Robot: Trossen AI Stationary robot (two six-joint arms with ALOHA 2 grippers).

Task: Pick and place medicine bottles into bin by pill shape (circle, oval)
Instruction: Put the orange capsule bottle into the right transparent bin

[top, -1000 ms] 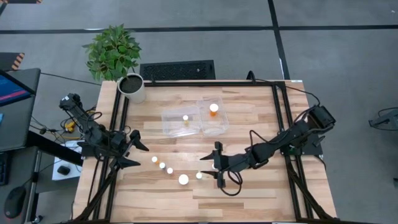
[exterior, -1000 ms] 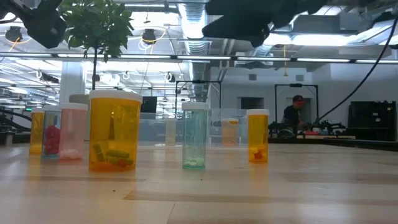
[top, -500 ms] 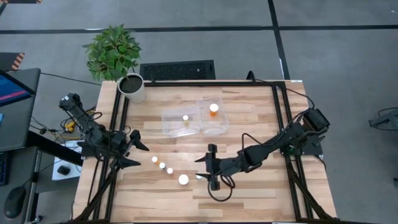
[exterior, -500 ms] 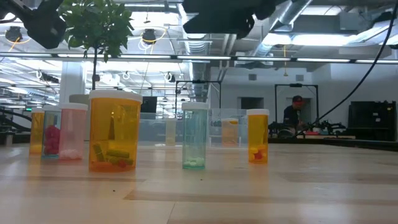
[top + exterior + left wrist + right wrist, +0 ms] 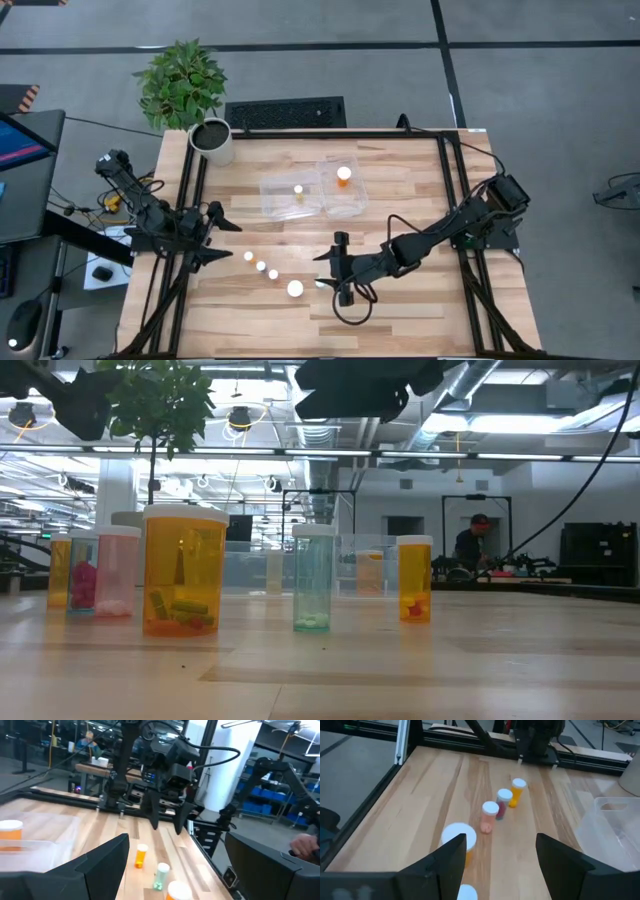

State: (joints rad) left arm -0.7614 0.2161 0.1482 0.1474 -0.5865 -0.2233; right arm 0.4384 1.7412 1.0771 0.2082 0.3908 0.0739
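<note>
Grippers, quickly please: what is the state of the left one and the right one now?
Left gripper: open, holding nothing, at the table's left edge.
Right gripper: open, holding nothing, above the small bottle at the end of the row.

Right tool [image 5: 497,857] with fingers spread above the wooden table [image 5: 420,795], row of white-capped medicine bottles [image 5: 490,816] ahead, clear bin [image 5: 615,827] at one side

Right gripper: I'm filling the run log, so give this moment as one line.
right gripper: open, over bottle row | left gripper: open, waiting | bin: two bottles
</note>
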